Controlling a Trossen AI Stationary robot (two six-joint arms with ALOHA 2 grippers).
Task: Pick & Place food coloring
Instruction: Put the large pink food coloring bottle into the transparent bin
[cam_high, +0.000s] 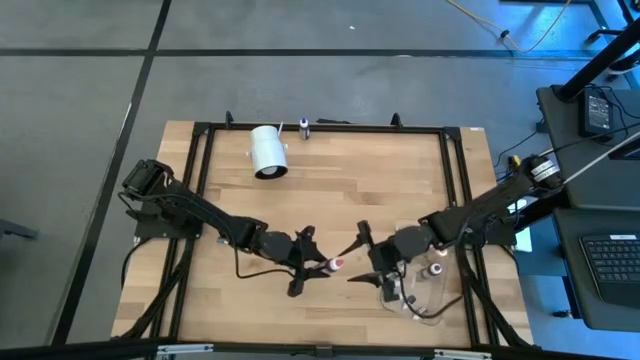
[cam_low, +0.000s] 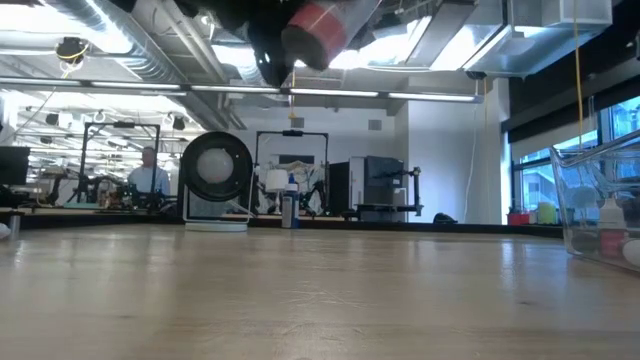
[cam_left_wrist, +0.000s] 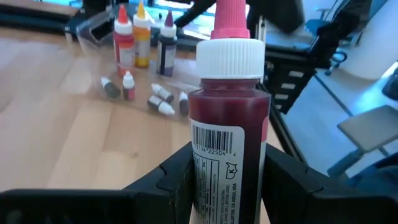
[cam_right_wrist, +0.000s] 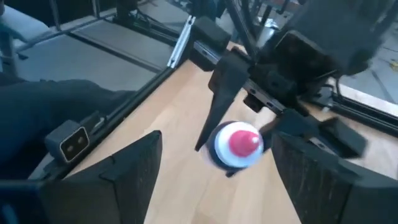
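Overhead looks straight down, low skims the table (both wrists closely share the red bottle).

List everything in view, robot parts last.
Dark red dropper bottle with white ribbed cap and pink tip: one, held off the table in the left pincer, tip toward the right pincer.
Clear plastic bin: one, table's right front, holding several upright and lying small bottles.
White cylinder: one, lying near the table's far edge.
Small bottle: one, far edge beside the cylinder.
Light wooden table: one.
Left pincer: shut on the bottle.
Right pincer: open, facing the bottle's tip.
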